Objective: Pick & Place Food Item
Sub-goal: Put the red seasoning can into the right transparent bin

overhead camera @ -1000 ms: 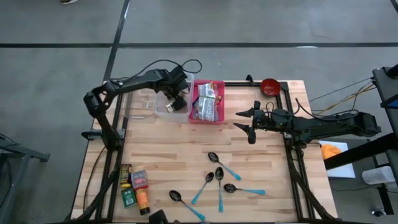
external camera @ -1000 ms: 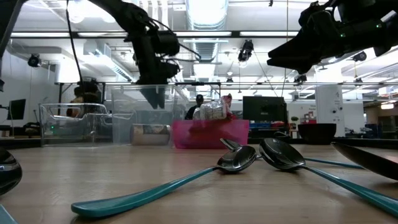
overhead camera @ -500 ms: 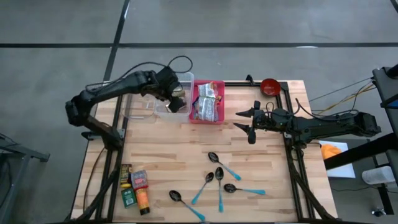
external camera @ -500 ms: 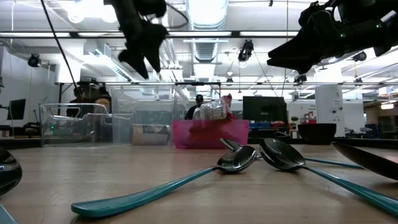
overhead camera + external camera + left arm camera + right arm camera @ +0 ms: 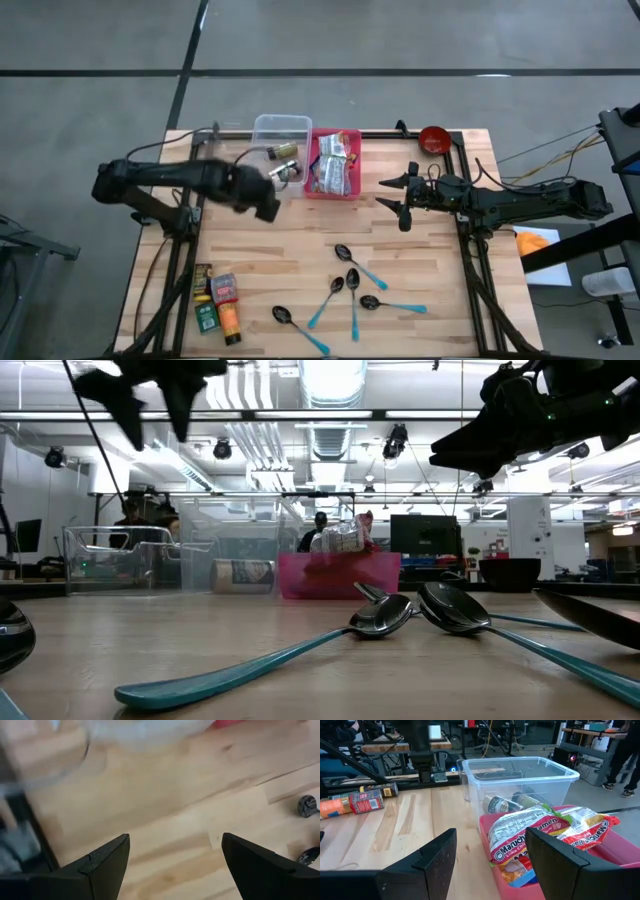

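1. left gripper (image 5: 268,207) hung empty, fingers spread, over bare table (image 5: 300,260).
2. food items (image 5: 218,303) lay toward the near left corner from it, long axes roughly parallel to the table's left edge.
3. right gripper (image 5: 400,196), jaws apart, sat farther off; left arm nearer.

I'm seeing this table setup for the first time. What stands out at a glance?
The pink bin stuffed with ramen packets sits at the table's far edge, beside a clear tub holding cans. Nearer the front, teal-handled spoons lie scattered. The left gripper hangs open and empty over bare wood near the tub.
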Robot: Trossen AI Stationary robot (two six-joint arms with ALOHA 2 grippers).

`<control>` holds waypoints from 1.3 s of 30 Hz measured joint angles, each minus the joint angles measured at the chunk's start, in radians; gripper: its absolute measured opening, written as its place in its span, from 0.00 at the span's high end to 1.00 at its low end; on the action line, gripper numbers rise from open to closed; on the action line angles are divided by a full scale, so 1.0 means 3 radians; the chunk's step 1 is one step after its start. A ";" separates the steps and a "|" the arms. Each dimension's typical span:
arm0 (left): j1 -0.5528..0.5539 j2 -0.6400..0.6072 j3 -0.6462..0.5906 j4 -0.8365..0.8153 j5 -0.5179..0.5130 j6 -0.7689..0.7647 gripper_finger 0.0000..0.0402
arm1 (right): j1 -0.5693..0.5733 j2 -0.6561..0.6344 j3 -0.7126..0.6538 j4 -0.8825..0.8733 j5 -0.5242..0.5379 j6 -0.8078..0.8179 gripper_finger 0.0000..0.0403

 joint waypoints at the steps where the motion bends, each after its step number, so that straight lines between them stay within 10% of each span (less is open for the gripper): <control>1: -0.0129 0.0000 -0.0013 -0.0045 -0.0018 -0.0250 0.21 | 0.0001 -0.0001 0.0000 0.0000 0.0000 0.0002 0.42; 19: -0.2268 0.0185 -0.0406 0.0488 0.0359 -0.4687 0.21 | 0.0000 -0.0001 0.0000 -0.0002 -0.0001 0.0001 0.42; 39: -0.2423 0.0741 -0.0677 0.0859 0.1047 -0.4265 0.21 | 0.0000 -0.0001 0.0000 -0.0001 -0.0001 -0.0002 0.42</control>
